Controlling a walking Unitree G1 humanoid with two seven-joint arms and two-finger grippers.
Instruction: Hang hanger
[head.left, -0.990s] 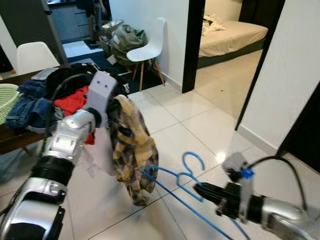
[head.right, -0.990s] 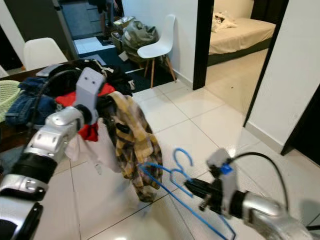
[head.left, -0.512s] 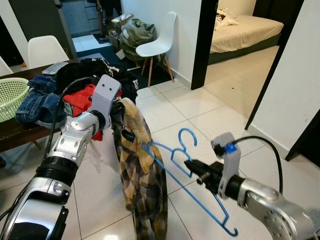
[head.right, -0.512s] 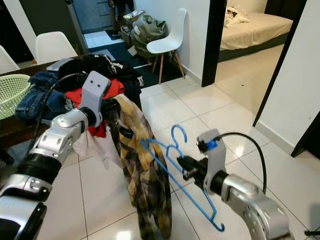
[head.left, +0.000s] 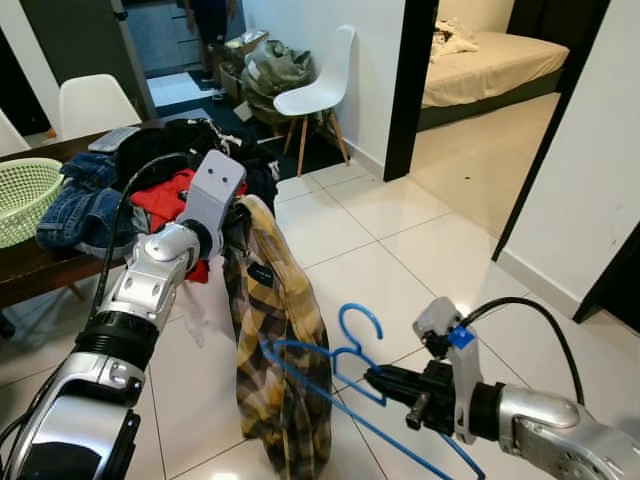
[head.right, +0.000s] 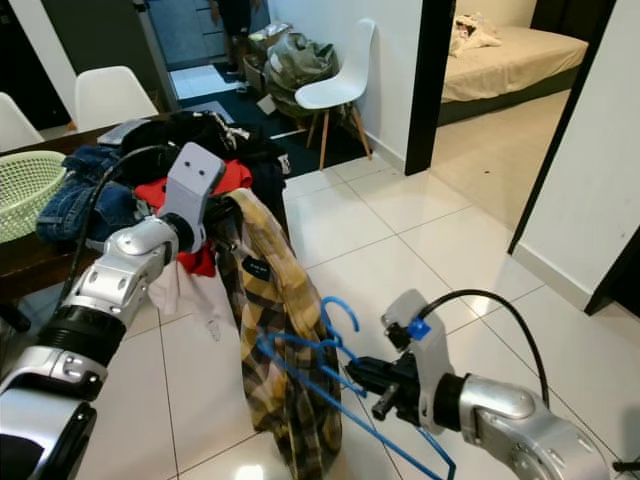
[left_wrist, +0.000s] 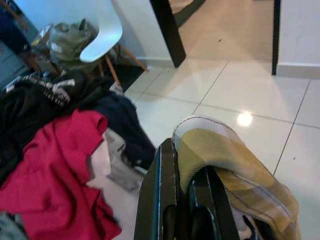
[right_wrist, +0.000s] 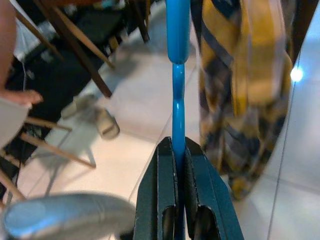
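Standing on a tiled floor (head.left: 420, 240) between a cluttered table (head.left: 30, 275) and a doorway. Both arms up in front of the head camera.

Left end effector (head.left: 232, 222) — raised at chest height, fingers (left_wrist: 159, 200) closed on the collar end of a yellow plaid shirt (head.left: 280, 350). The shirt hangs straight down from the grip, its lower edge near the floor.

Right end effector (head.left: 375, 383) — lower and to the right, pointing toward the shirt. Its wrist view shows the two fingers (right_wrist: 167, 185) pinched tight on the thin blue rod of a hanger (head.left: 345, 350), no gap to speak of. The hook curls upward just above the grip; one shoulder bar reaches left and touches or overlaps the shirt's lower half, the other slants down toward the floor. Whether the bar is inside the cloth or only in front of it, I cannot tell.

Behind: a heap of clothes on the table with a green basket (head.left: 20, 195), white chairs (head.left: 315, 85), a bed (head.left: 490, 60) through the doorway.

Progress, as a judgement: early-middle. Both things are in hand and brought together, but the shirt is not seated on the hanger's shoulders. No rail or hook for hanging is visible, so threading the shirt and finding a place to hang it both remain.
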